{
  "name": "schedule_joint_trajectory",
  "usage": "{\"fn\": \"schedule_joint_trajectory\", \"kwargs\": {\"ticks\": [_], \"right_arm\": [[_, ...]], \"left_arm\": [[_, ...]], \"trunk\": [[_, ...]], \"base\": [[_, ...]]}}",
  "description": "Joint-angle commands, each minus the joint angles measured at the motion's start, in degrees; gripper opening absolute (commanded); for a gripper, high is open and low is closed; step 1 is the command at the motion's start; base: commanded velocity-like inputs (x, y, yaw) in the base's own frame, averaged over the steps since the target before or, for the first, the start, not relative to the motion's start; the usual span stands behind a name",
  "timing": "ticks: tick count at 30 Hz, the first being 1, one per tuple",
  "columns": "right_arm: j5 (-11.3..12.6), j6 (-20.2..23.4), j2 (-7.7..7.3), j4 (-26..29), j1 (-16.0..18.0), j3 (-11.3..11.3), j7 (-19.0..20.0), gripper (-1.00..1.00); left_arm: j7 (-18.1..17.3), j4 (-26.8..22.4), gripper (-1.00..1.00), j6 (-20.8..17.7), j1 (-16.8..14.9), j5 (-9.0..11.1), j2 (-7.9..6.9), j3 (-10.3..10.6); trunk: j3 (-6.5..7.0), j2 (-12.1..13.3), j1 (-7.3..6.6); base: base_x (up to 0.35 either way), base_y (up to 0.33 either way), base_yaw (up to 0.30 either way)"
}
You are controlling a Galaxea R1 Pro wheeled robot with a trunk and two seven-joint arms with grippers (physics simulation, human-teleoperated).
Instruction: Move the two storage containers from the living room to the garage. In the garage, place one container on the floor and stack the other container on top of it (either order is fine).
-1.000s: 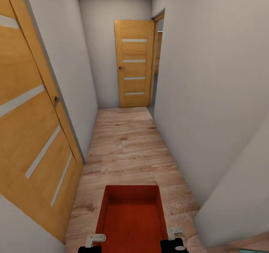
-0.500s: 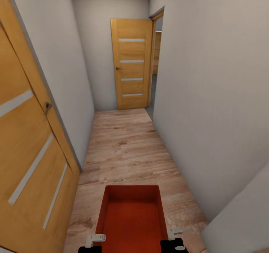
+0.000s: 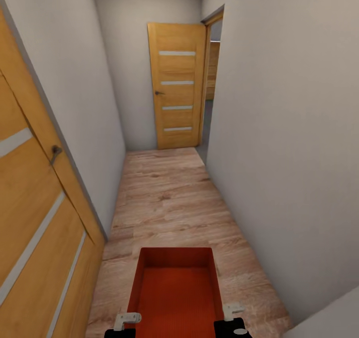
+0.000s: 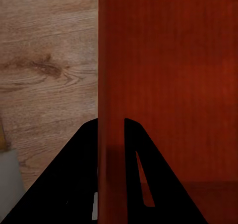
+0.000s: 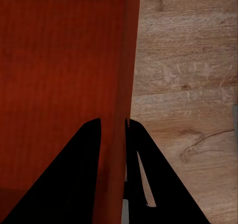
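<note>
Since a second ago your view has travelled down the hallway: the open wooden door with pale stripes (image 3: pixel 35 228) on your left now sits closer and lower in the head view, and the far wooden door (image 3: pixel 178 86) has drawn a little nearer. You are carrying the orange-red open-top plastic bin (image 3: pixel 175 290) in front of you, above the light wood plank floor (image 3: pixel 167 198), between pale grey walls (image 3: pixel 279 128). Your left gripper (image 4: pixel 111 130) is clamped across the bin's left wall, one black finger on each side. Your right gripper (image 5: pixel 113 127) pinches the right wall the same way.
</note>
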State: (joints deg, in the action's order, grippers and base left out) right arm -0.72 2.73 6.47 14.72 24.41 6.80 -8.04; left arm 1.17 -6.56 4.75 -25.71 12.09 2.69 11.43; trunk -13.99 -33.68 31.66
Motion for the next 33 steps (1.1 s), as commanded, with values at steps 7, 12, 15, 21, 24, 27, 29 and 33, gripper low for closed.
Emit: {"fn": "schedule_joint_trajectory", "kwargs": {"ticks": [7,12,15,21,24,27,29,33], "right_arm": [[0.3,0.2,0.03,0.2,0.0,1.2,0.0,-1.0],[0.3,0.2,0.03,0.2,0.0,1.2,0.0,-1.0],[0.3,0.3,0.03,0.2,0.0,1.2,0.0,-1.0],[0.3,0.2,0.03,0.2,0.0,1.2,0.0,-1.0],[0.3,0.2,0.03,0.2,0.0,1.2,0.0,-1.0],[0.3,0.2,0.03,0.2,0.0,1.2,0.0,-1.0],[0.3,0.2,0.03,0.2,0.0,1.2,0.0,-1.0],[0.3,0.3,0.03,0.1,0.0,1.2,0.0,-1.0]], "left_arm": [[-0.1,0.1,-1.0,0.2,0.0,0.7,0.12,2.4],[-0.1,0.1,-1.0,0.2,0.0,0.7,0.12,2.4],[-0.1,0.1,-1.0,0.2,0.0,0.7,0.12,2.4],[-0.1,0.1,-1.0,0.2,0.0,0.7,0.12,2.4],[-0.1,0.1,-1.0,0.2,0.0,0.7,0.12,2.4],[-0.1,0.1,-1.0,0.2,0.0,0.7,0.12,2.4],[-0.1,0.1,-1.0,0.2,0.0,0.7,0.12,2.4],[-0.1,0.1,-1.0,0.2,0.0,0.7,0.12,2.4]], "trunk": [[-0.08,-0.1,0.05],[-0.08,-0.1,0.05],[-0.08,-0.1,0.05],[-0.08,-0.1,0.05],[-0.08,-0.1,0.05],[-0.08,-0.1,0.05],[-0.08,-0.1,0.05],[-0.08,-0.1,0.05]], "base": [[0.331,0.004,0.0],[0.341,0.001,0.0],[0.342,0.0,0.0],[0.343,0.0,0.0],[0.343,0.0,0.0],[0.343,0.0,0.0],[0.343,0.0,0.0],[0.343,0.0,0.0]]}}
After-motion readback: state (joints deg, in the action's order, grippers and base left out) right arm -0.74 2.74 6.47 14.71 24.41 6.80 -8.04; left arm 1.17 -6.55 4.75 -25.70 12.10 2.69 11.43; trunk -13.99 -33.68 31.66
